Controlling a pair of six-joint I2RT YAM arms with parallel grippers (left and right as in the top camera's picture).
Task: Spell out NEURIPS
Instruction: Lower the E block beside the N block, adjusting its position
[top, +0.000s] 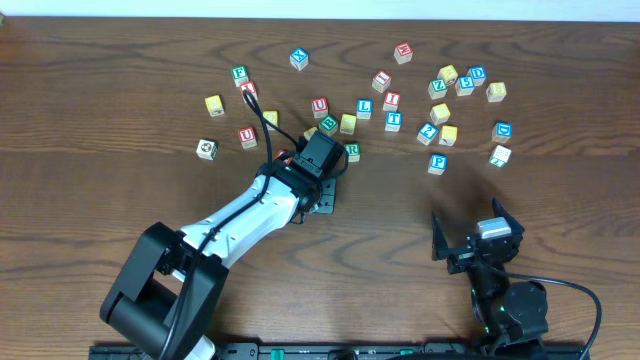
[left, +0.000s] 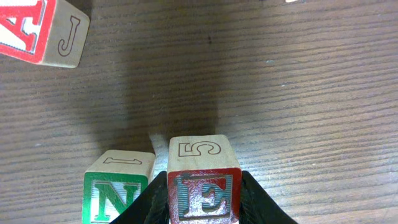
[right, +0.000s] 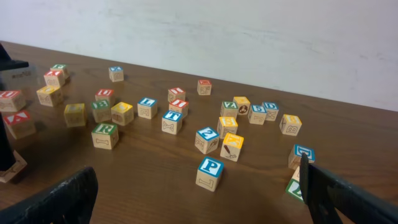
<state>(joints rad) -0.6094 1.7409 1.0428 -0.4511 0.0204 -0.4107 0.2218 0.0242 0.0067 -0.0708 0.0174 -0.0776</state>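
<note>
A small wooden E cube (left: 203, 186) is gripped on two sides by the dark fingers of the left hand (left: 204, 208), which is closed on it. Its letter face is framed in red, and a 5 is outlined on its pale top. Just to its left in the left wrist view, level with it, a green N cube (left: 118, 190) is set; whether the two touch cannot be told. An A cube (left: 37, 31) with a red face is seen tilted in the far corner.

From overhead, this pair is placed near the middle of the counter (top: 560, 200), with a green R cube (top: 352, 152) just beside the left hand. A red U cube (top: 319, 105) and a red I cube (top: 391, 100) are scattered further back, and a blue P cube (top: 437, 163) lies alone to the right. Blue L (top: 364, 106) and T (top: 393, 121) cubes are mixed among them.

All cubes are square-edged, of light unpainted wood with coloured letter faces. The counter is dark brown wood with a strong lengthwise grain. A plain off-white wall (right: 249, 37) is seen behind it.

The right hand (top: 474, 230) is spread wide with nothing in it, near the front edge.
</note>
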